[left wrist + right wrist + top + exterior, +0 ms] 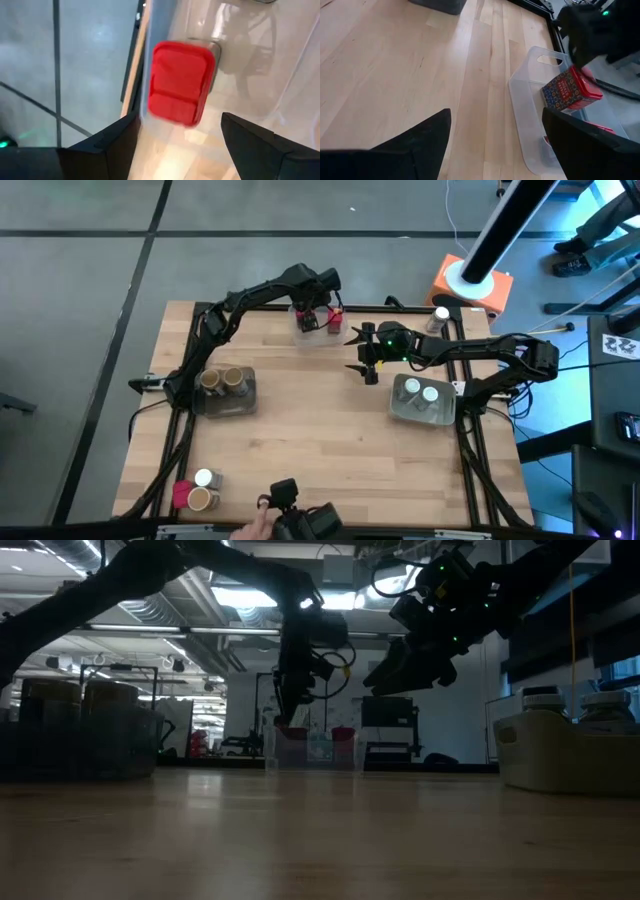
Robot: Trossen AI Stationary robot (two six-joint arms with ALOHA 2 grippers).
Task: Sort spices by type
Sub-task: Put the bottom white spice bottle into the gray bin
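Overhead, my left gripper (312,312) hangs over the clear plastic tray (300,326) at the far edge of the wooden table (320,450), jaws parted and holding nothing; my wrist camera shows a red block (181,82) lying in the tray between and beyond my two dark fingers (107,147), apart from both. A second red block (569,89) sits tilted in the same tray, seen from the right wrist. My right gripper (366,365) hovers above bare table just right of the tray, jaws wide and empty. Two tan-brown cylinders (222,379) stand in the grey bin (222,405) on the left; two white-capped jars (421,391) stand in the grey bin (400,408) on the right. Another white-capped jar (440,314) stands near the far right corner. At the near left corner, a white-capped jar (204,478), a tan cylinder (199,499) and a magenta block (180,494) cluster together.
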